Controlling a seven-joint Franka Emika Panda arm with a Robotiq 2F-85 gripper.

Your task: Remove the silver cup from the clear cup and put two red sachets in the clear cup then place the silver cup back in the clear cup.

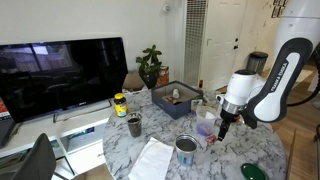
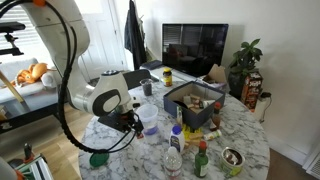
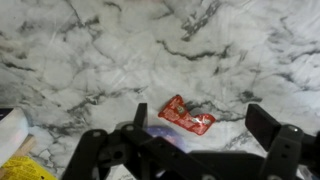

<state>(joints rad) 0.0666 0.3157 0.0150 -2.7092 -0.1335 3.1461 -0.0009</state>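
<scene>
We start on the silver cup (image 1: 185, 150). It stands upright by itself on the marble worktop (image 1: 235, 155), at the near edge in an exterior view, outside the clear cup (image 1: 206, 127) and apart from it. The clear cup stands just beside the gripper (image 1: 223, 128), which hangs low over the marble, jaws spread wide with nothing between them.

In the wrist view we get what neither exterior view gives us. One red sachet (image 3: 187, 115) lies flat on the marble just ahead of the open gripper (image 3: 180, 150), and its white markings are too blurred for us to read. A lavender patch sits right against the sachet, and that is the clear cup.

Moving outward, a white sheet (image 1: 152, 160) lies next to the silver cup. Past it are a dark mug (image 1: 134, 125) and a jar (image 1: 120, 104) with a yellow label whose print is too small to read. A blue bin (image 1: 175, 98) sits mid-table, a green lid (image 1: 252, 172) is at the near rim, and a television (image 1: 60, 75) stands behind.

From the opposite side, an exterior view shows the gripper (image 2: 133, 122) next to the clear cup (image 2: 150, 116). It also shows bottles (image 2: 173, 150) in front of the bin, which we can't make out from the other angle, and their labels are unreadable.
</scene>
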